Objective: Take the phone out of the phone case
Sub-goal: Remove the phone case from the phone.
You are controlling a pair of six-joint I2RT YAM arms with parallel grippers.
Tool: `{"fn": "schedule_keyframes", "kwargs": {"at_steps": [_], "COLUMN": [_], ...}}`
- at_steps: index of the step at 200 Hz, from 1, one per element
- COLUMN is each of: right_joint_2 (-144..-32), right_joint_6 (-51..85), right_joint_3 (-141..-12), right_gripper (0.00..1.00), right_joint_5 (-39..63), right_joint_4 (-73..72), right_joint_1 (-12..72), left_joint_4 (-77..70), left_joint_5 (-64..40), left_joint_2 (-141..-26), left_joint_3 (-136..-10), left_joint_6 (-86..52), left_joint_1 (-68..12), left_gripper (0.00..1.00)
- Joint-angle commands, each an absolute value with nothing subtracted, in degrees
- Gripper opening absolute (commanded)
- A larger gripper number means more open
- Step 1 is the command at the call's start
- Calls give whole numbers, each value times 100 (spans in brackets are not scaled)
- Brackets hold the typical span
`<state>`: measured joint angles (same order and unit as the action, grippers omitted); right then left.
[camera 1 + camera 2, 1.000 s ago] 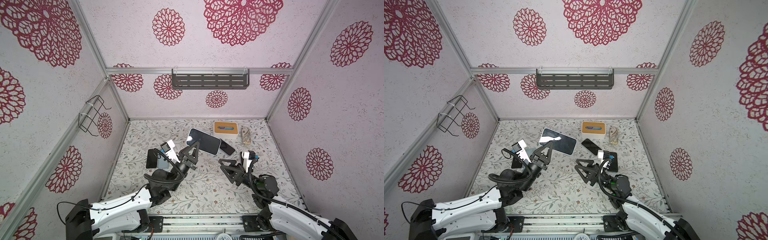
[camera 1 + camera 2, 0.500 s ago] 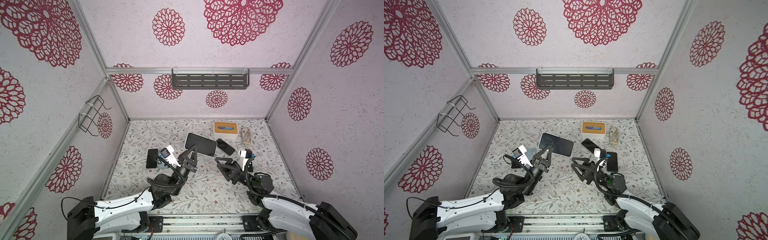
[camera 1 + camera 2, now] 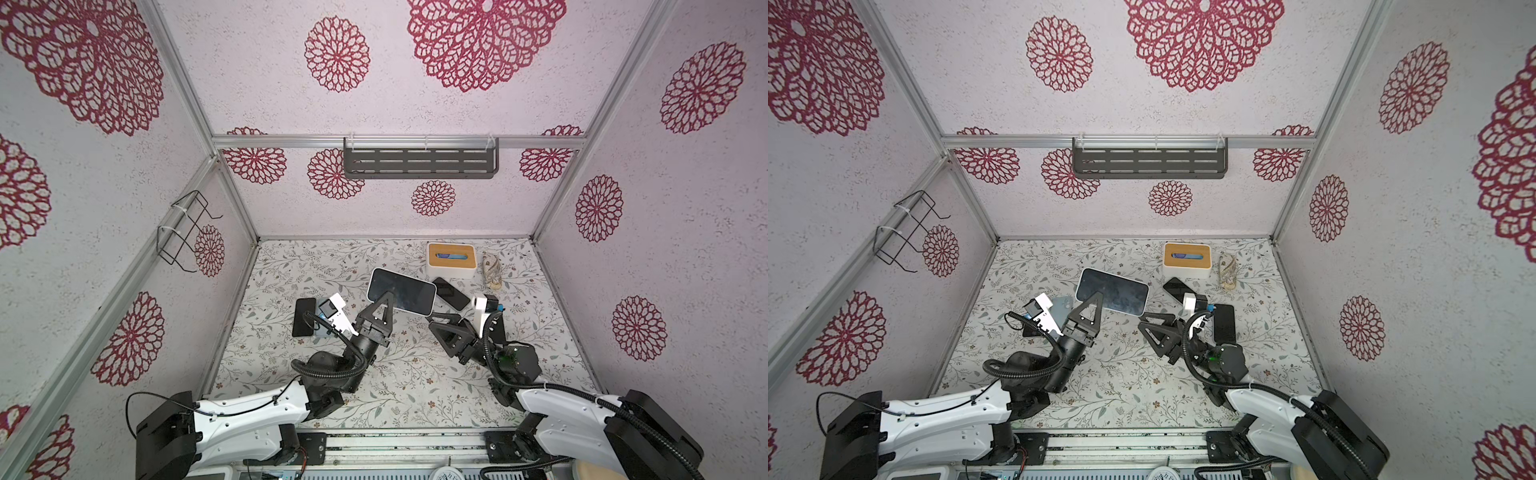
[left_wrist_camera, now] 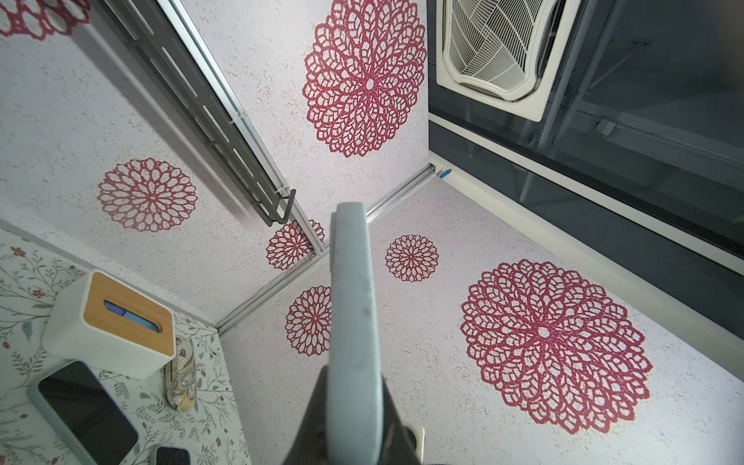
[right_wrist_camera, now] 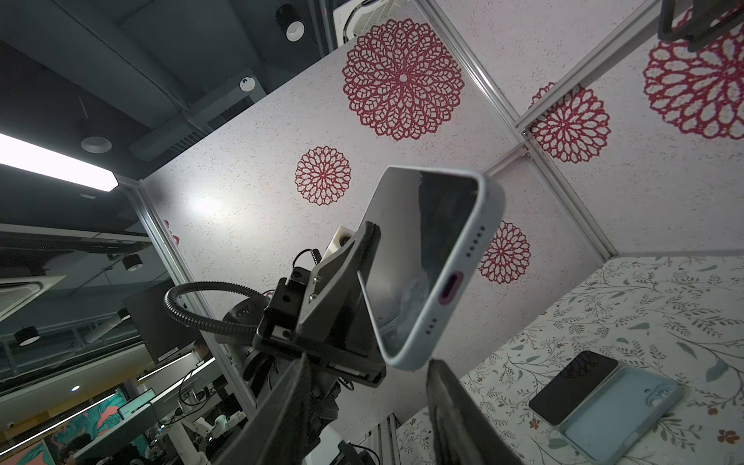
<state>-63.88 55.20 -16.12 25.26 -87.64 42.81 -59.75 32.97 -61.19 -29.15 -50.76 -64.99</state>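
Pale blue phone case [image 4: 352, 322] edge-on, pinched between dark fingers [image 4: 310, 430]

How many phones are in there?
4: cased phone in the left tool; bare phone beside an empty case; third phone by the box; fourth phone near the right arm. More may be hidden.

The glossy white arm shells [image 3: 249, 415], dotted with small screws, join matte black joints [image 3: 515, 361]; ribbed black cable hoses [image 3: 328, 370] loop at each wrist; the left gripper [image 3: 387, 296] carries black triangular fingers [image 5: 330, 290].
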Motion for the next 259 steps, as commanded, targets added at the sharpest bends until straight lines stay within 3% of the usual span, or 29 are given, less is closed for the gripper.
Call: {"fn": "schedule_keyframes", "kwargs": {"at_steps": [1, 173, 225, 259], "right_joint_2": [-6404, -6573, -6338, -5599], "right_joint_6": [5545, 5563, 5096, 3658], "right_joint_3": [-1871, -1995, -1867, -1826], "right_gripper": [46, 0, 0, 0], "right_joint_5": [2496, 2566, 2782, 3024], "right_joint_4": [-9272, -9240, -8840, -7281], "right_joint_1": [4313, 4312, 4310, 4315], "left_joint_4": [-6453, -6398, -5407, -3921], "left_joint_5": [3131, 3036, 2994, 2645], "left_joint_2": [-6124, -6046, -5787, -5523], "left_joint_3": [-2887, -2782, -3010, -3432], "left_joint_6": [-5251, -5301, -5625, -6132], "left_joint_1": [-6586, -6590, -6539, -6361], "left_gripper": [0, 0, 0, 0]}}
